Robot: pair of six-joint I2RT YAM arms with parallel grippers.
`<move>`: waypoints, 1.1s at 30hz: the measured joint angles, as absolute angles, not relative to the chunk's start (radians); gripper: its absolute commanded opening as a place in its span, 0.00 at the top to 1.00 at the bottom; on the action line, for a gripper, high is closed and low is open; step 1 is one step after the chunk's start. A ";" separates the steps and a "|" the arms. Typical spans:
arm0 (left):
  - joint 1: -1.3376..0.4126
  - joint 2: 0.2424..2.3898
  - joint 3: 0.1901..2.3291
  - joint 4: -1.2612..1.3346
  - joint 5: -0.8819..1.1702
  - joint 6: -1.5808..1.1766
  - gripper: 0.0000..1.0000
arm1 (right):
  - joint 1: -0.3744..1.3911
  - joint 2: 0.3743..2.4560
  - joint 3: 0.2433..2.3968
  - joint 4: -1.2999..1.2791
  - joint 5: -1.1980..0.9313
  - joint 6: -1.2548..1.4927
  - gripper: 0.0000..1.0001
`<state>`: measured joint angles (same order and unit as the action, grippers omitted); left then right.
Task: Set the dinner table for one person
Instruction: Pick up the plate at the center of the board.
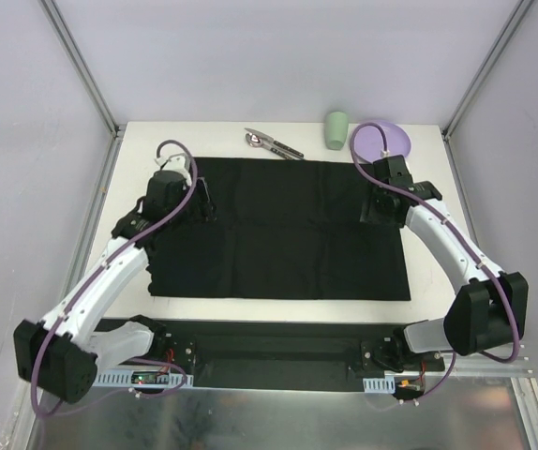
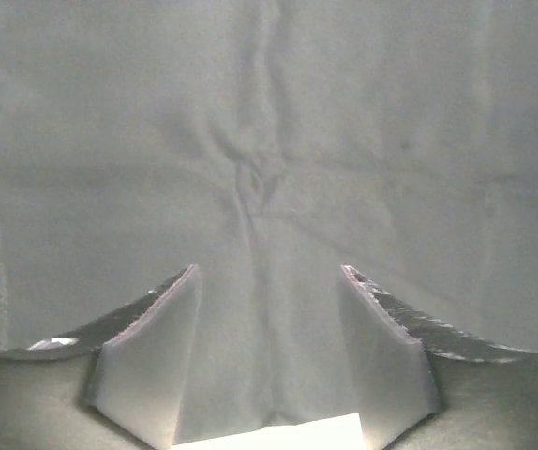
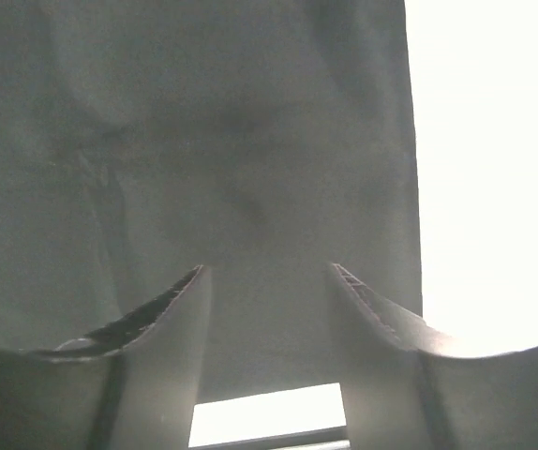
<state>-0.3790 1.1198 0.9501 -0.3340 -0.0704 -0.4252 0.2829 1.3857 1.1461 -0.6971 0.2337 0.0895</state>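
Table (image 1: 217, 139) under my arms has the mat (image 1: 278, 234) spread, left gripper (image 2: 267, 277) and right gripper (image 3: 267, 272) open, empty over its far corners; plate (image 1: 386, 141), cup (image 1: 337, 129), cutlery (image 1: 274, 143) still unplaced at far edge.

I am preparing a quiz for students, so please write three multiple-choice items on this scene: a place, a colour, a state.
1. Where is the cup? A on the table beyond the black mat, beside the plate; B on the mat; C in a gripper.
2. What colour is the plate? A red; B yellow; C purple.
3. How are the left gripper and right gripper? A shut on cutlery; B open, empty; C out of view.
Answers: 1 A, the top view shows it standing on the table; 2 C, plainly lilac; 3 B, wrist views show fingers apart over the mat only.
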 measured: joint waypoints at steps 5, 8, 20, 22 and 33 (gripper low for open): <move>-0.379 0.964 0.864 -0.350 -0.048 -0.440 0.22 | 0.245 1.390 1.184 -0.710 0.231 0.089 0.35; -0.379 0.928 0.841 -0.357 -0.041 -0.442 0.13 | 0.158 1.432 1.249 -0.712 0.200 0.089 0.35; -0.379 0.914 0.836 -0.379 -0.033 -0.444 0.11 | -0.155 1.880 1.546 -0.633 -0.030 0.148 0.35; -0.379 0.914 0.836 -0.384 -0.033 -0.444 0.11 | -0.167 1.929 1.575 -0.612 -0.070 0.159 0.35; -0.379 0.913 0.836 -0.397 -0.034 -0.446 0.11 | -0.250 2.043 1.699 -0.489 -0.210 0.240 0.35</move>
<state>-0.3790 0.9131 0.8364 -0.3973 -0.0341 -0.4461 -0.2501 2.0426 1.6989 -0.4892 -0.2096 0.2401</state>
